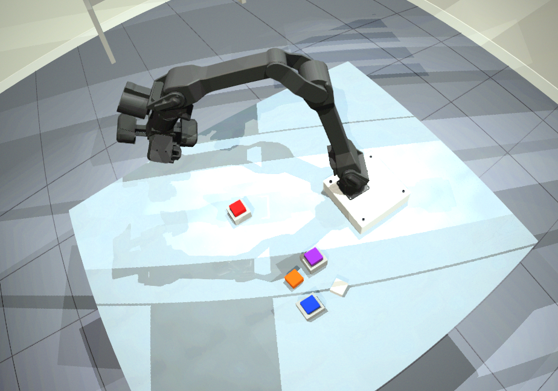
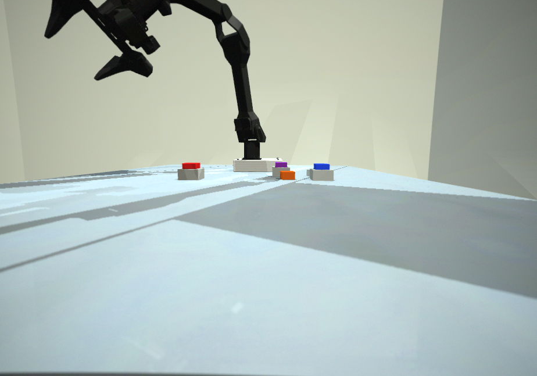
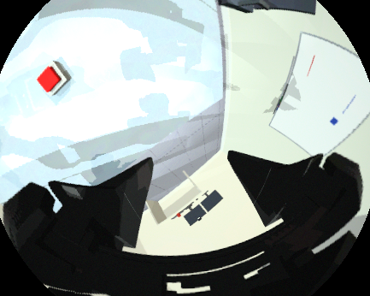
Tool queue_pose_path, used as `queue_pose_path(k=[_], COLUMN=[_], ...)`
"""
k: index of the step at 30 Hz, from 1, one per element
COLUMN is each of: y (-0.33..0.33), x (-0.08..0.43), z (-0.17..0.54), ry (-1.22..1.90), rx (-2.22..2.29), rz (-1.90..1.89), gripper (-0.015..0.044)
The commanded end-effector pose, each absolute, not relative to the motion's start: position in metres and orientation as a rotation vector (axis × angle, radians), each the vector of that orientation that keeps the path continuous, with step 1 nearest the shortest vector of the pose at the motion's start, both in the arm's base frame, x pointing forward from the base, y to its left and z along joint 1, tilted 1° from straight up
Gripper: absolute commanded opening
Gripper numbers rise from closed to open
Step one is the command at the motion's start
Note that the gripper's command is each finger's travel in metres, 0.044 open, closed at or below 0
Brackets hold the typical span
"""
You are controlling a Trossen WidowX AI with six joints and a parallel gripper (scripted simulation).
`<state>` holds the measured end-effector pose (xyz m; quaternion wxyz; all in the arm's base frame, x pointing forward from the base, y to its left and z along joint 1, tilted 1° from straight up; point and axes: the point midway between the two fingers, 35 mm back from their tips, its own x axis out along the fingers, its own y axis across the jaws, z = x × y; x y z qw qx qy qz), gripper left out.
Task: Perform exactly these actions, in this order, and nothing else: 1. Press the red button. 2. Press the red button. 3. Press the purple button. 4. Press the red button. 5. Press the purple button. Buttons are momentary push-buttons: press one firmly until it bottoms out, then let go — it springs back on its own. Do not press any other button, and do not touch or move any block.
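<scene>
The red button sits on its pale base, its cap raised. The purple button also stands with its cap raised, nearer the robot's base; it is not in the wrist view. My gripper is open with nothing between its fingers. It hangs high above the table, well away from both buttons, and is tilted so that the wrist view looks partly at the room. It touches nothing.
An orange block lies close beside the purple button. A white block lies between the purple button and the blue button. The arm's white base stands behind them.
</scene>
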<state>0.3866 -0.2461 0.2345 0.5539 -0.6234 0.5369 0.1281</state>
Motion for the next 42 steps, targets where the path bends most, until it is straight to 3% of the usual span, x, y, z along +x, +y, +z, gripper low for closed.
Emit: queue_pose_path(k=[1,15,27,33,42], y=[-0.193,-0.113,-0.109,-0.11,-0.11], x=[0.353,0.282,0.278,0.28,0.28], z=[0.187,0.133,0.132,0.073,0.07], ry=[1.306,1.518,1.531,1.531,1.531], rx=[-0.933,-0.077,-0.04,-0.04,-0.04], rz=[0.248,0.031,0.017,0.017,0.017], gripper=[0.04,0.04,0.04,0.0242,0.002])
